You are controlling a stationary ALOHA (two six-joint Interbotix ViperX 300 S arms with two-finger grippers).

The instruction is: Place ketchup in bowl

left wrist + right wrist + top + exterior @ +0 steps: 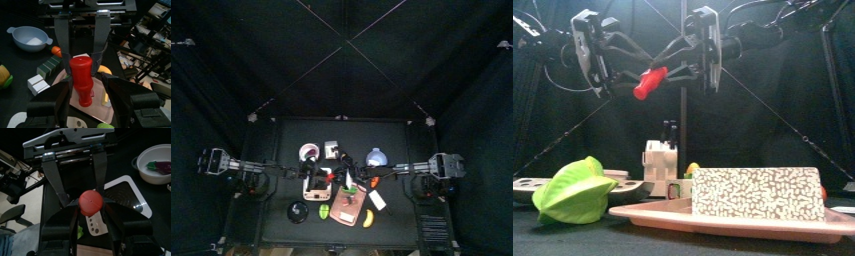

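Observation:
The ketchup (649, 82), a small red bottle, hangs tilted high above the table between both grippers. It also shows in the left wrist view (82, 80) and in the right wrist view (91, 203). My right gripper (91, 210) is shut on its far end. My left gripper (87, 85) stands open around its near end, with gaps on both sides. In the top view both grippers (342, 178) meet over the table's middle. The pale blue-grey bowl (376, 157) stands with a white item in it on the table's right half, also in the left wrist view (30, 37).
The pink board (740, 222) with a speckled block (756, 193) lies at the front, below the grippers. A green item (577, 190) lies front left. The pink-and-white dish (311, 152) stands back left, a black bowl (298, 211) front left.

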